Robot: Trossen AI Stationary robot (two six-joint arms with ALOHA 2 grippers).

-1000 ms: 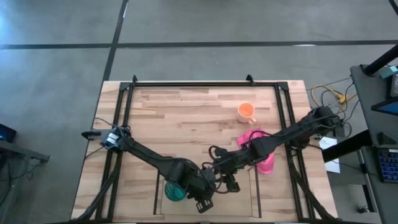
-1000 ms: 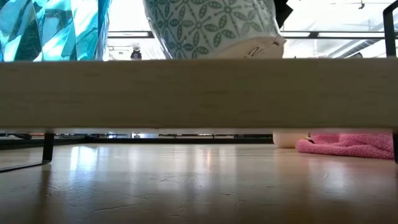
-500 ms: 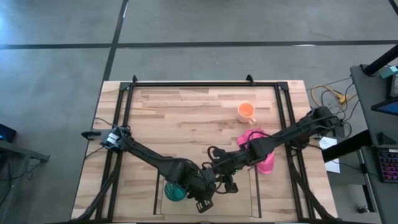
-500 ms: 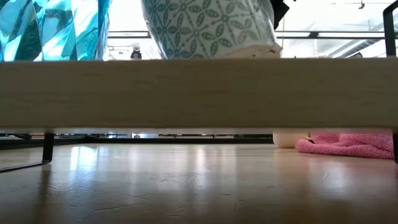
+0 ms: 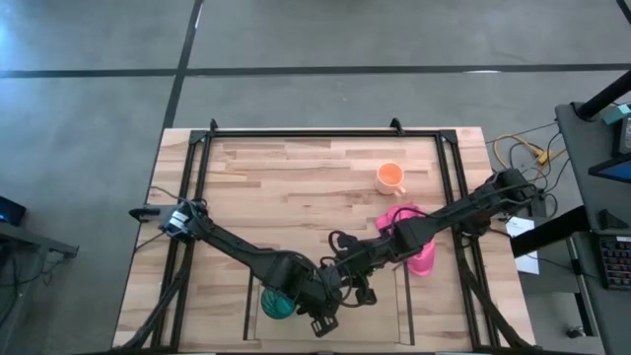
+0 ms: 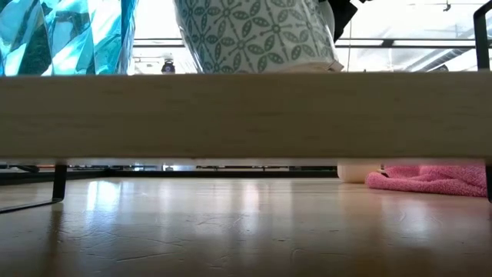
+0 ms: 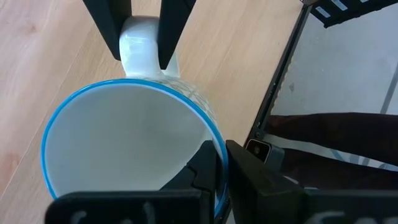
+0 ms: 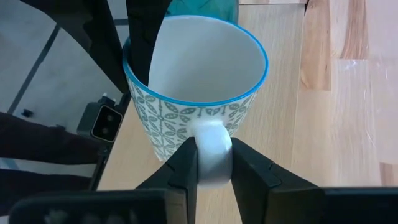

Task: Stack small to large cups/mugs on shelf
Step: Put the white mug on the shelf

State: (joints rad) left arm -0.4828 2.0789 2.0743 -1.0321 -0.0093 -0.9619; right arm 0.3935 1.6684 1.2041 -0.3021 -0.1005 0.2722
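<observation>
On the left of the shelf (image 6: 246, 115) stands the teal tumbler (image 5: 277, 303), seen in the low view as blue-green glass at the shelf's left end; just beside it, to the right, sits the white mug (image 8: 196, 93) with its green leaf pattern and blue rim, its base level with the shelf board in the low view, so it looks set down or very nearly so. The left pincer (image 7: 221, 171) holds this mug by the rim, one finger inside the wall and one outside; the right pincer (image 8: 211, 163) is closed narrowly on the mug's handle (image 8: 211, 149); both arms meet at the near edge of the worktop (image 5: 296, 177). I judge the step in hand to be placing the white mug next to the tumbler; the next move calls for both pincers to let go and lift clear without tipping it. Farther right, well apart on the worktop, the orange mug (image 5: 391, 177) waits upright, with the pink cloth (image 5: 419, 258) lying near it; that mug is not yet shelved.
</observation>
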